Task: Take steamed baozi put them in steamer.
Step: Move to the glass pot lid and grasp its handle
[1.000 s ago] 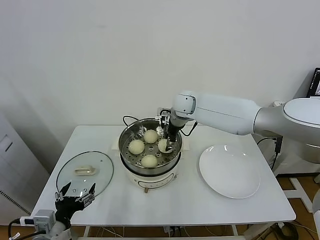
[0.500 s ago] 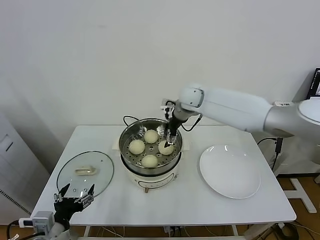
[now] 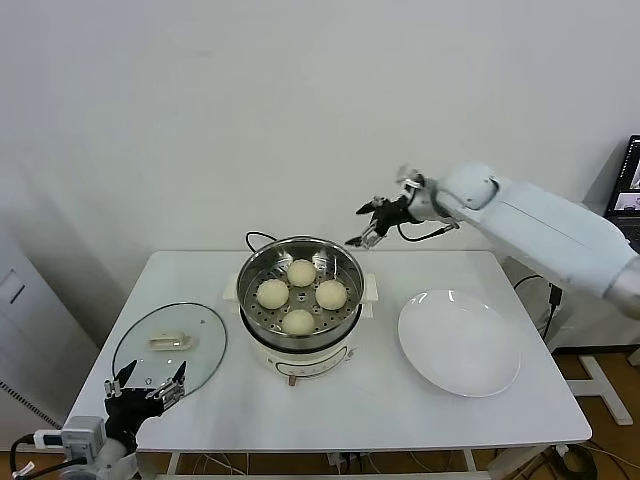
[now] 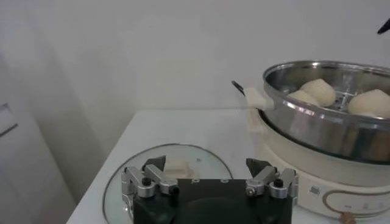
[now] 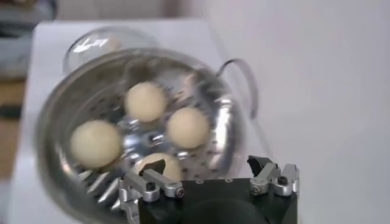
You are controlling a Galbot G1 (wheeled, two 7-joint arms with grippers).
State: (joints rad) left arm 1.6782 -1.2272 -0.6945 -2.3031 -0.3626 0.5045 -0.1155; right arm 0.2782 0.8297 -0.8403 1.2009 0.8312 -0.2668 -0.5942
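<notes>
- The left gripper (image 3: 148, 383) hangs low at the near left edge of the counter (image 3: 380, 405), its fingers spread apart with nothing between them.
- Just beyond it a round glass lid (image 3: 170, 343) with a white handle lies flat on the counter.
- The steamer (image 3: 300, 300), a shiny round steel basket with a perforated bottom, sits on a white cooker base at the middle of the counter.
- Four steamed baozi (image 3: 299, 322) rest inside the basket: smooth, round, cream-white buns, set in a diamond and close to one another.
- The right gripper (image 3: 366, 228) hovers in the air above the far right rim of the steamer, fingers spread wide and empty.
- A flat white plate (image 3: 460, 343) lies on the counter to the right of the steamer.
</notes>
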